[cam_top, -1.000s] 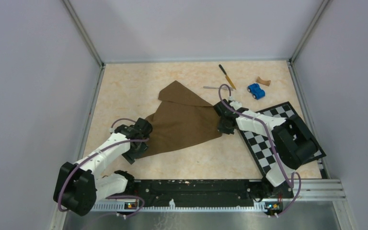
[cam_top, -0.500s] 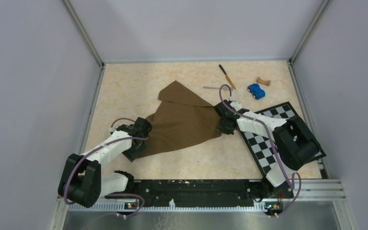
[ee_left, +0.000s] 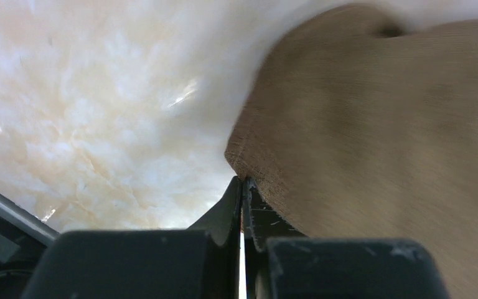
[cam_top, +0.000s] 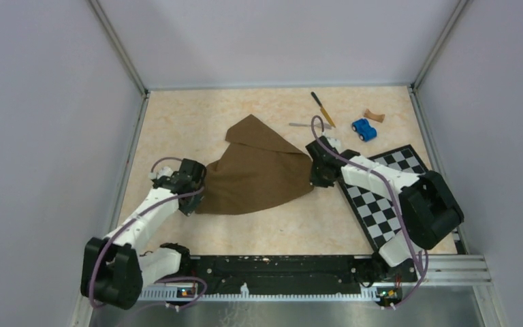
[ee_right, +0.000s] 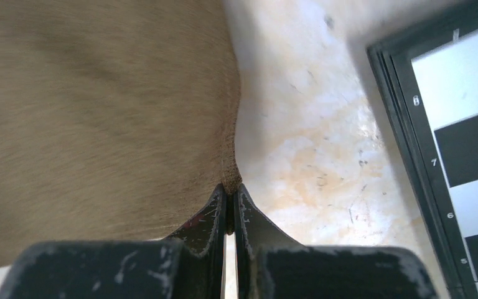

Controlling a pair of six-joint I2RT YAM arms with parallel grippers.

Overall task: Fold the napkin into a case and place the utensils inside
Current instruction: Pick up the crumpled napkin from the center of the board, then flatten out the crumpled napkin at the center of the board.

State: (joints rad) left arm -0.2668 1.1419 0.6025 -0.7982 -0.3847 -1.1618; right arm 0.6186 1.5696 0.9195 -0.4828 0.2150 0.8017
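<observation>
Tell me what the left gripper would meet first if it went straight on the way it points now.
Probably the napkin: the left gripper is shut on its corner, and the cloth spreads just ahead and rightward; bare table lies left of it in the wrist view.

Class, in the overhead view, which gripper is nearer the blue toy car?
Right. The right gripper pinches the napkin's right corner, near the blue toy car; the left gripper grips its opposite corner.

My marbled beige table (cam_top: pixel 177 122), seen from above.
On it I saw the napkin (cam_top: pixel 259 170), knife (cam_top: pixel 323 109), fork (cam_top: pixel 301 125) and blue toy car (cam_top: pixel 363 129) far back, checkered board (cam_top: pixel 373 210) at right.
</observation>
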